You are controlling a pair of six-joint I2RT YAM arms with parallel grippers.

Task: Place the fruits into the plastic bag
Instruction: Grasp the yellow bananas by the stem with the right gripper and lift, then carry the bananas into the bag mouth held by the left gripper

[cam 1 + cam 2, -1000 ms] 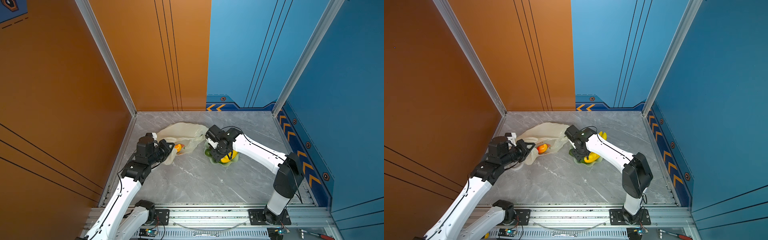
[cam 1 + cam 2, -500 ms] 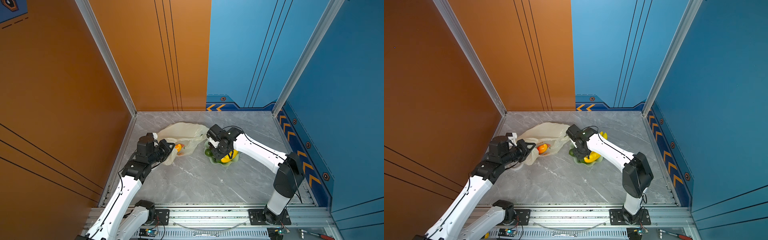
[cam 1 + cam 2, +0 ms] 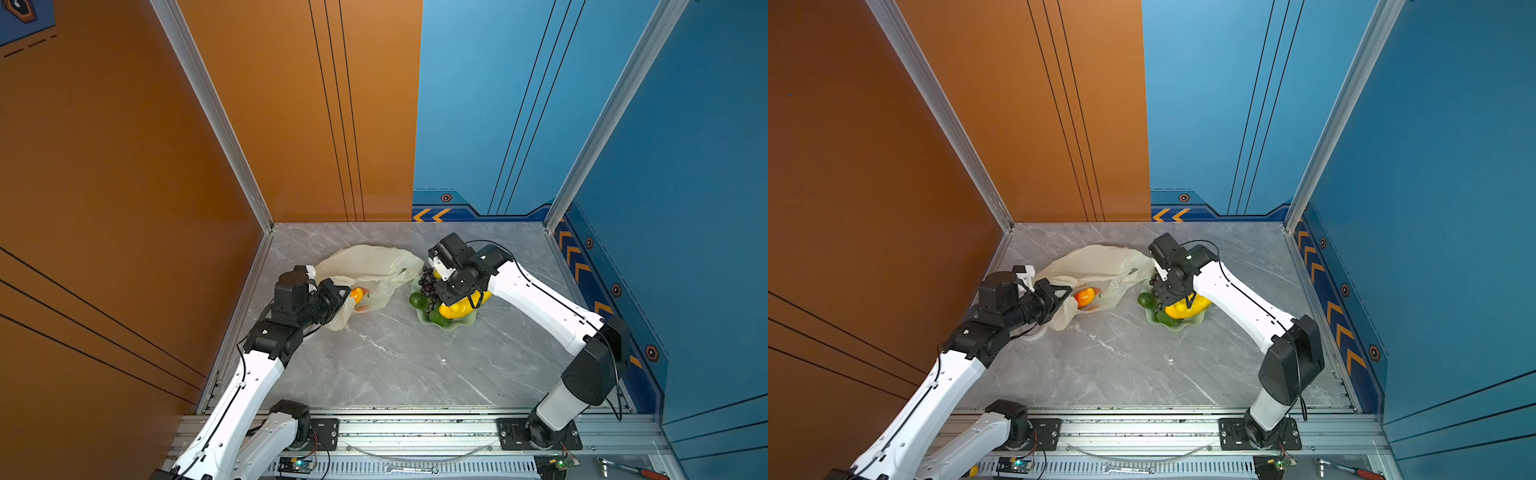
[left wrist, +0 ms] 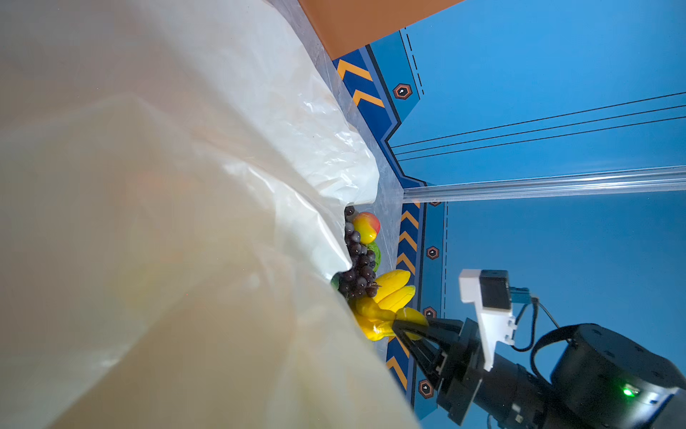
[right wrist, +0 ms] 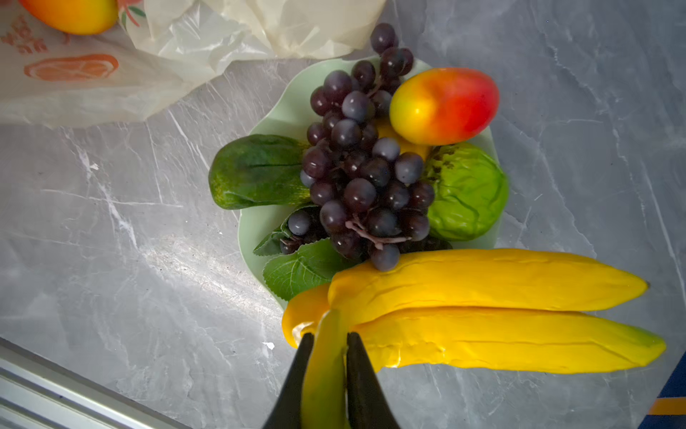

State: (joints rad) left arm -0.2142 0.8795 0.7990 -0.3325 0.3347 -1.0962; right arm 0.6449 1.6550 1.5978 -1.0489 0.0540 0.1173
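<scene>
The cream plastic bag (image 3: 370,262) lies at the back left, its mouth edge held up by my left gripper (image 3: 343,296), which is shut on it. A red-yellow fruit (image 3: 1084,296) sits inside the bag. The other fruits lie on a pale green dish (image 5: 293,107): a yellow banana bunch (image 5: 482,289), purple grapes (image 5: 360,167), a red-yellow mango-like piece (image 5: 443,106), a round green one (image 5: 467,191) and a dark green one (image 5: 256,171). My right gripper (image 5: 327,336) is shut on the banana bunch's stem at the dish's near edge. In the left wrist view the bag (image 4: 167,223) hides my left jaws.
The dish (image 3: 457,324) stands just right of the bag's mouth on the grey marble table. Orange wall panels close the left side and blue ones the back and right. A metal rail runs along the front edge, with a red-handled tool (image 3: 623,469) on it.
My right gripper has closed from half open onto the banana stem. The left arm and the bag have stayed where they were.
</scene>
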